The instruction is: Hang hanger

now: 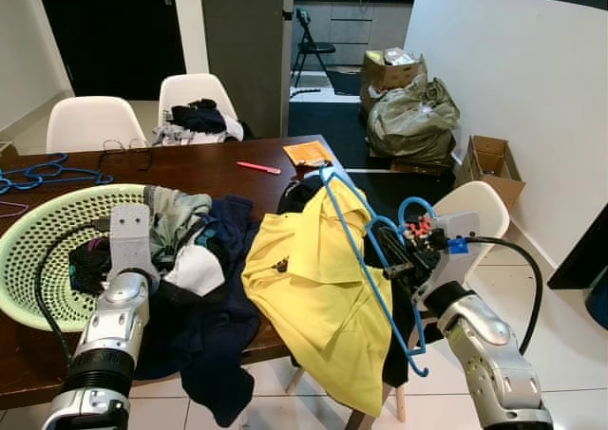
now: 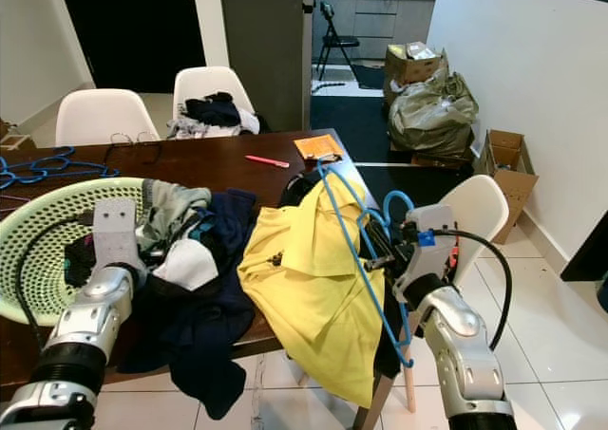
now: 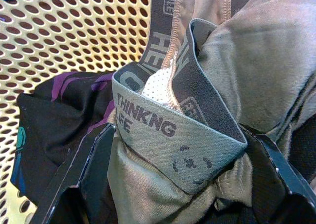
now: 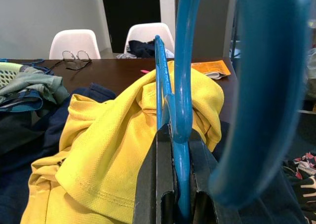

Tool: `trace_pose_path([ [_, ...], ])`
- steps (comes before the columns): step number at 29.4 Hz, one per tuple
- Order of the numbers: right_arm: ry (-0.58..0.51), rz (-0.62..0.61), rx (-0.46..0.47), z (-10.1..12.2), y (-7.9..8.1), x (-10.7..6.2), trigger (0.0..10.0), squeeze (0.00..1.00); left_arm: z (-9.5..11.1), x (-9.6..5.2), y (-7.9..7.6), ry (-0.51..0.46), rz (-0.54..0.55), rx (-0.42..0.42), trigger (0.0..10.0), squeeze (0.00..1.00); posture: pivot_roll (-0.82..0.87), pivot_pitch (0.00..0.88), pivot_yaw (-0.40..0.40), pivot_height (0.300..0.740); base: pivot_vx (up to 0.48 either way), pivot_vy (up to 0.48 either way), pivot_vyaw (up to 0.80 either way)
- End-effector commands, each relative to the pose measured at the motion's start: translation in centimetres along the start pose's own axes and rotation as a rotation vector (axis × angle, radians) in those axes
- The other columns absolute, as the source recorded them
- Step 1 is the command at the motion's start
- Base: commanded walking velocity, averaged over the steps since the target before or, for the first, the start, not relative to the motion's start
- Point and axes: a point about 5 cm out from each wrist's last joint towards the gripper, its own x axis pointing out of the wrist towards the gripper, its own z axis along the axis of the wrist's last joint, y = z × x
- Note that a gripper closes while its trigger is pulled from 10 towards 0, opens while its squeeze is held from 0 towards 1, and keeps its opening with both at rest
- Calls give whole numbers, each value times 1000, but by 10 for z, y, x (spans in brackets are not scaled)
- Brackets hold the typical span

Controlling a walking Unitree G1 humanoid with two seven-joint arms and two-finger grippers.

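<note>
My right gripper [image 4: 178, 184] is shut on a blue plastic hanger [image 1: 356, 245], held just off the right end of the dark wooden table [image 1: 218, 169]. A yellow polo shirt [image 1: 304, 288] lies beneath the hanger and spills across the table edge. The hanger's hook [image 1: 410, 207] curls above my right wrist. My left gripper [image 3: 185, 174] reaches into a pale green laundry basket [image 1: 38, 226] and stands open, with the waistband of a grey garment [image 3: 187, 135] lying between its fingers [image 3: 94, 169].
A navy garment [image 1: 218, 326] hangs over the table's near edge. More blue hangers [image 1: 47, 174], glasses, a pink pen [image 1: 258, 167] and an orange packet [image 1: 307, 152] lie on the table. White chairs stand behind it and one [image 1: 480, 207] beside my right arm. Boxes and bags line the right wall.
</note>
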Motion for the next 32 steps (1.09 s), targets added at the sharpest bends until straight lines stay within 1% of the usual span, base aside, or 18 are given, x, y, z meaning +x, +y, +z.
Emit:
trace_pose_path([
  [1,1,-5,-7,2,-2,0,10000,0,-8,-2,-3,33,-1,-5,9882,0,-52,0,-45,740,0,0,0],
  [3,1,-6,-7,2,-2,0,10000,0,-8,-3,-3,34,0,-8,9882,0,-52,0,-45,740,0,0,0],
  [4,0,-6,-8,2,-2,0,10000,0,-7,-3,-2,32,2,-13,7373,0,-54,0,-44,740,0,0,0],
  [6,0,-6,-8,2,-2,0,10000,0,-7,-3,-2,32,2,-13,7373,0,-54,0,-44,740,0,0,0],
  [7,-1,-6,-8,2,-1,0,10000,0,-7,-3,-2,29,4,-16,4392,0,-54,0,-44,740,0,0,0],
  [11,-1,-6,-8,2,-1,0,10000,0,-7,-3,-2,29,4,-16,4392,0,-54,0,-44,740,0,0,0],
  [12,-2,-6,-8,3,0,0,10000,0,-6,-4,-1,26,5,-20,0,0,-52,0,-46,740,0,0,0],
  [26,-7,1,-6,4,2,2,10000,0,-8,-5,1,26,13,-27,0,0,-46,0,-50,740,0,0,0],
  [28,-7,1,-5,4,1,3,10000,0,-7,-5,0,24,16,-26,0,0,-46,0,-50,740,0,0,0],
  [29,-8,0,-3,4,-1,4,10000,0,-1,-5,2,-1,22,-11,0,0,-44,0,-51,740,0,0,0],
  [32,-8,0,-3,4,-1,4,10000,0,-1,-5,2,-1,22,-11,0,0,-44,0,-51,740,0,0,0],
])
